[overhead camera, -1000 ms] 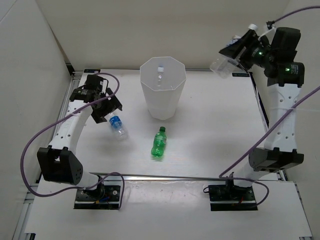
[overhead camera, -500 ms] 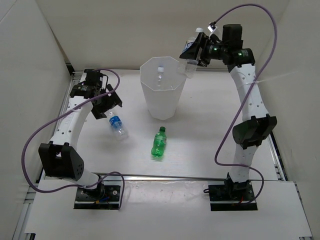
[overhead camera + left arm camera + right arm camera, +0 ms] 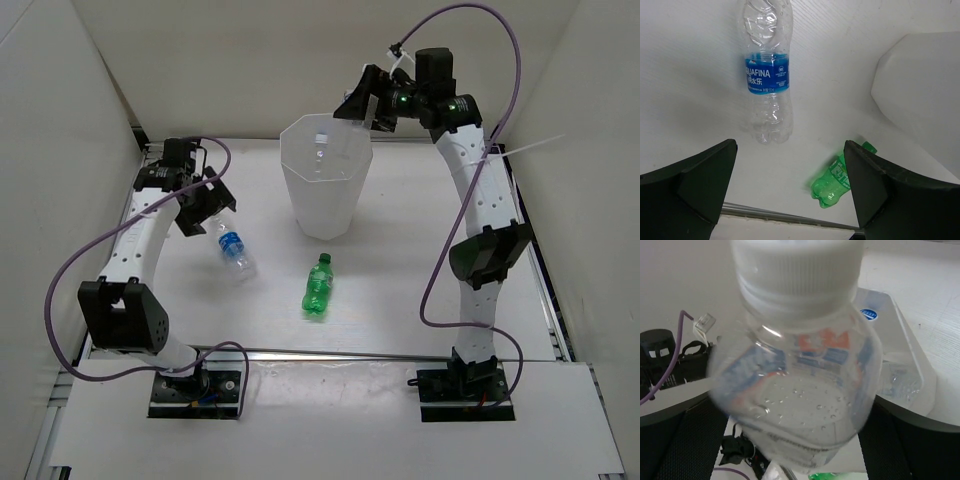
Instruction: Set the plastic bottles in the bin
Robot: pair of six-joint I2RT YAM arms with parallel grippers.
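Release over the bin (image 3: 300, 190), right gripper (image 3: 365, 103) letting a clear bottle (image 3: 800, 390) go
Right gripper is hanging above the bin's far-right rim, and in the wrist view its jaws are standing wide on either side of the clear bottle, which is blurring as if dropping free. To my eye the drop wants to be nearer the middle of the mouth, because this close to the rim the bottle could clip the edge and bounce out. One white-capped bottle (image 3: 320, 139) is lying inside the bin. Left gripper (image 3: 210, 215), jaws wide and holding nothing, is hovering over the Aquafina bottle (image 3: 766, 80) lying on the table (image 3: 430, 250), with the green bottle (image 3: 318, 288) nearby, and it should be coming down squarely across the label
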